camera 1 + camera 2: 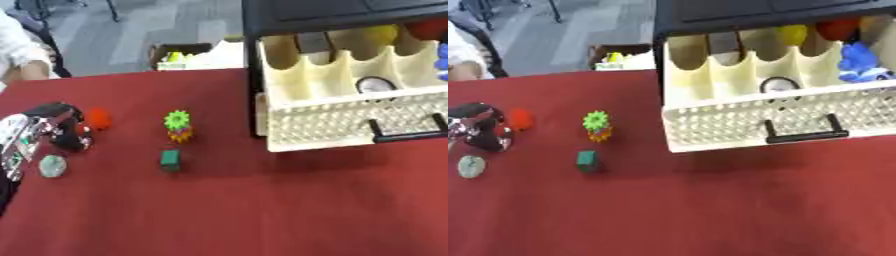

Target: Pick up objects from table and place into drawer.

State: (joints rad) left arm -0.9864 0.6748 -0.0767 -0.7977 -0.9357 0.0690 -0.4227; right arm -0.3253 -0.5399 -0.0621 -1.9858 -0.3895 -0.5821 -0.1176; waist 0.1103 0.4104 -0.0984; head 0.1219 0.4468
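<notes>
Red cloth covers the worktop (262, 210). Nearest lie one pale grey-green round thing (52, 166) and one dark green block (170, 160). Beyond them stand one green-and-orange gear toy (178, 125) and one red-orange ball (98, 118), the ball just beside the left hand (54, 131), whose dark fingers curl down onto the cloth, holding nothing I can make out. Farther right, the cream drawer (745, 125) stands pulled out. Only the right eye view shows a blue toy (857, 62) whole in its rightmost compartment.
</notes>
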